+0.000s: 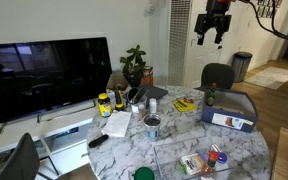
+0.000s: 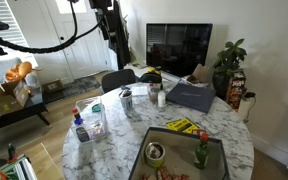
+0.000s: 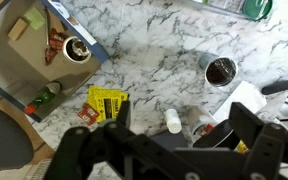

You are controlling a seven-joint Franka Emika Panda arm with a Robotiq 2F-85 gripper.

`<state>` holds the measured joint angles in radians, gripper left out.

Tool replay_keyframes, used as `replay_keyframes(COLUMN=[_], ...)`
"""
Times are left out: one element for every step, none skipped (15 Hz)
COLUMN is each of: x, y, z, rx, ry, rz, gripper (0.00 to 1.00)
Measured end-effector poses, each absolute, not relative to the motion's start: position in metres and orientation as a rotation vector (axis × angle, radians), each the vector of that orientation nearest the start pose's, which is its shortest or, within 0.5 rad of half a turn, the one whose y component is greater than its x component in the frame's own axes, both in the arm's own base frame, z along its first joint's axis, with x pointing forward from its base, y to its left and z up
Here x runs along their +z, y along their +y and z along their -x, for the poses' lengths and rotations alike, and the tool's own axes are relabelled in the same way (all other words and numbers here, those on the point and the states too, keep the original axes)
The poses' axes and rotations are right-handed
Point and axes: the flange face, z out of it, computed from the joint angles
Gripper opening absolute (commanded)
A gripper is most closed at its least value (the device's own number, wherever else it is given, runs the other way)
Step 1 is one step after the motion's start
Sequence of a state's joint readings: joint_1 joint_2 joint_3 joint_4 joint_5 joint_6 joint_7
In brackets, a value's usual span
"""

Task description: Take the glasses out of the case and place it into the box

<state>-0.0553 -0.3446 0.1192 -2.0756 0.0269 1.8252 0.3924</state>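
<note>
Descent first: lower wide-open, empty end effector point(image 1: 211, 38) straight toward desk point(image 1: 179, 126) (glasses case hard to spot), centring before closing.

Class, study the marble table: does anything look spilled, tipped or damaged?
Nothing stands out. The marble table is cluttered, but the tin can stands upright, the yellow packet lies flat, and no spill shows.

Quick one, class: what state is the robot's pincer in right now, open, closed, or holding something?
Pincer: open, holding nothing.
</note>
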Motion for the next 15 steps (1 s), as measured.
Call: replay_keyframes(x=[0.579, 0.578, 0.578, 0.579, 0.581, 0.585, 0.589, 0.592, 0.594, 0.596, 0.596, 0.595, 0.594, 0.594, 0.594], y=[0.037, 0.036, 0.035, 0.035, 0.036, 0.038, 0.038, 0.037, 0.034, 0.030, 0.026, 0.023, 0.022, 0.022, 0.022], z=[-0.460, -0.461, -0.465, -0.470, -0.479, -0.490, -0.502, -0.517, -0.532, -0.546, -0.559, -0.569, -0.576, -0.580, -0.582], rx=[-0.130, -0.120, -0.115, -0.116, -0.120, -0.127, -0.135, -0.142, -0.148, -0.152, -0.150, -0.145, -0.141, -0.139, -0.138], ry=[0.586, 0.664, 0.748, 0.829, 0.911, 0.989, 1.068, 1.146, 1.223, 1.300, 1.375, 1.423, 1.447, 1.459, 1.466], rz=[3.064, 3.045, 3.024, 2.999, 2.968, 2.935, 2.898, 2.858, 2.817, 2.775, 2.731, 2.703, 2.688, 2.680, 2.676], gripper=[1.00, 1.00, 1.00, 1.00, 1.00, 1.00, 1.00, 1.00, 1.00, 1.00, 1.00, 1.00, 1.00, 1.00, 1.00])
